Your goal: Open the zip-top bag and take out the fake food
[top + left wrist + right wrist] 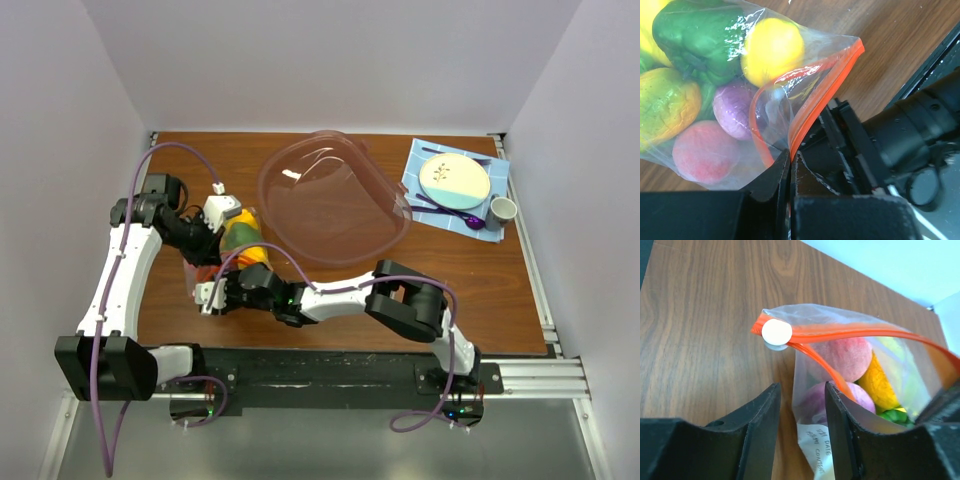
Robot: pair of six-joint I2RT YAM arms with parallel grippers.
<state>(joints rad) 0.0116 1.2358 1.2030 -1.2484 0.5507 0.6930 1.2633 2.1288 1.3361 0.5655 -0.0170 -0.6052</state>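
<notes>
At the left, the left gripper [790,164] is clenched on one lip of the zip-top bag [807,62], with the orange-red zip strip [827,82] pinched between its closed fingers. The bag lies on the table [700,330] in the left half of the workspace, between the two grippers. The two zip strips diverge from the white slider [776,332], which sits at one end of the mouth. On this evidence the opening step is judged largely complete, though the gap looks narrow. All visible fake food [772,50] is inside the bag: a green pepper, a yellow piece, a purple piece, a pink-red piece and an orange-yellow piece. No item lies on the table outside the bag, so the removal step is judged not yet started. Further right, the right gripper [801,387] is released. Its fingers stand apart at the mouth end of the bag, with part of the clear wall between them but not clamped. To the right of the bag, the large clear pinkish bowl [335,200] sits near the middle of the table, and no food shows inside it. At the far right, well apart from the bag, a plate [455,180] rests on a blue cloth [425,155] with a cup [502,209] just beside it. What is left: widen the mouth as needed and extract every piece.
</notes>
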